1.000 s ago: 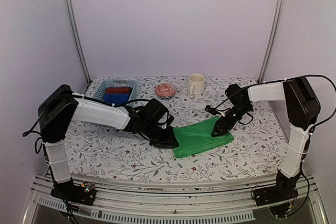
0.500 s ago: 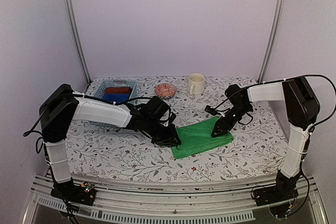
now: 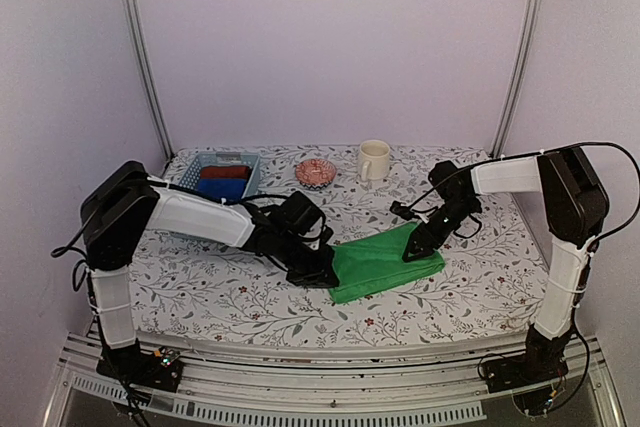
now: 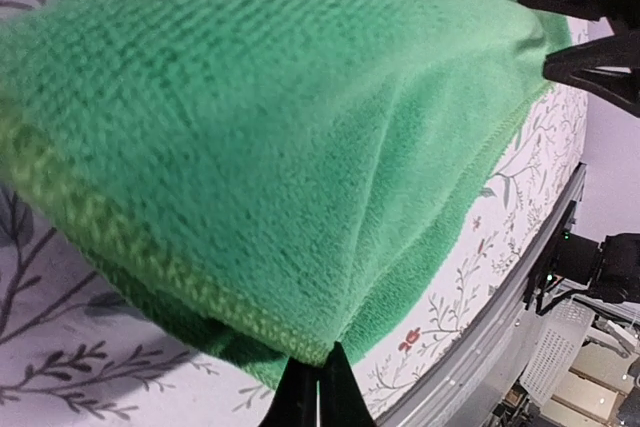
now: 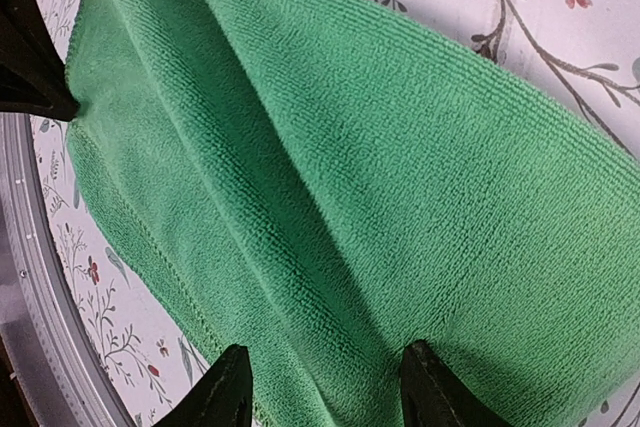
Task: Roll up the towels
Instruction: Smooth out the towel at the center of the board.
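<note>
- The table [image 3: 200, 287], under a flower-print cover, carries everything; both arms reach in over it from the near edge.
- The green towel [image 3: 385, 262] lies at the middle of the table, slightly right of centre. It is a plain bright green cloth of fine looped pile with a stitched hem, and it looks doubled over, with soft lengthwise folds running through it. No orange printed towel can be made out in these views.
- Its long axis runs from near-left to far-right, so one end points at each arm.
- A blue basket [image 3: 190, 172] stands at the far left, well apart from the towel, with a blue cloth roll [image 3: 222, 188] and a dark red cloth roll [image 3: 228, 172] inside.
- The left hand [image 3: 322, 272] is at the towel's near-left end. In the left wrist view its fingers [image 4: 300, 397] are pressed together, and the hem meets their tips, so it appears to pinch that end with the cloth rising from it.
- The right hand [image 3: 415, 247] sits at the far-right end. Its fingers [image 5: 225, 392] stand partly apart over the pile with green showing between them; whether they press down on the cloth cannot be told.
- The left hand has the end from which a roll would probably start. The towel stretches away from it to the right, toward the right hand, so turning that end over along the long axis looks like the next move.
- A cream mug [image 3: 373, 159] and a small pink dish [image 3: 315, 171] stand at the far edge.
</note>
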### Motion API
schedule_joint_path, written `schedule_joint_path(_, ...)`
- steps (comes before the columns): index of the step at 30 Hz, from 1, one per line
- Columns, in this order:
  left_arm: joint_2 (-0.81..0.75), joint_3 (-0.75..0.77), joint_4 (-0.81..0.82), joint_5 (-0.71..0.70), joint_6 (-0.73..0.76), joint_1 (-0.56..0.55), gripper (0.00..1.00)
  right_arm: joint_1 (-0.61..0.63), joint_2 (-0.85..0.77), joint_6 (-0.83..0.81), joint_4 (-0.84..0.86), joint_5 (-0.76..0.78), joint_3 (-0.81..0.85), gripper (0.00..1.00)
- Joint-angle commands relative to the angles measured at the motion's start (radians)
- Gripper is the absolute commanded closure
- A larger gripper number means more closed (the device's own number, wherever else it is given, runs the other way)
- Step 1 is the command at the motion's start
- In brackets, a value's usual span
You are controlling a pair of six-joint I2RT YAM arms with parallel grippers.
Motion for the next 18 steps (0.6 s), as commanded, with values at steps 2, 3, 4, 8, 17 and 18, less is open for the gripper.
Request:
schedule_joint_path(2, -0.093, -0.035, 0.008, 0.06, -0.036, -0.011, 1.0, 0.0, 0.014, -0.01, 0.004, 0.0, -0.014, 0.47)
schedule_joint_path(3, -0.101, -0.043, 0.017, 0.069, -0.044, -0.011, 1.0, -0.001, 0.013, -0.009, 0.006, 0.001, -0.014, 0.47)
schedule_joint_path(4, -0.11, -0.053, 0.026, 0.077, -0.049, -0.012, 1.0, -0.001, 0.014, -0.008, 0.006, 0.001, -0.014, 0.47)
schedule_joint_path(8, -0.128, -0.084, 0.045, 0.109, -0.065, -0.011, 1.0, -0.001, 0.012, -0.006, 0.006, 0.004, -0.013, 0.46)
schedule_joint_path(17, -0.085, -0.115, 0.069, 0.193, -0.072, -0.024, 1.0, -0.003, -0.012, -0.012, -0.013, 0.005, -0.005, 0.46)
schedule_joint_path(18, -0.078, -0.114, 0.062, 0.197, -0.066, -0.024, 1.0, -0.004, -0.022, -0.012, -0.025, 0.001, 0.0, 0.46)
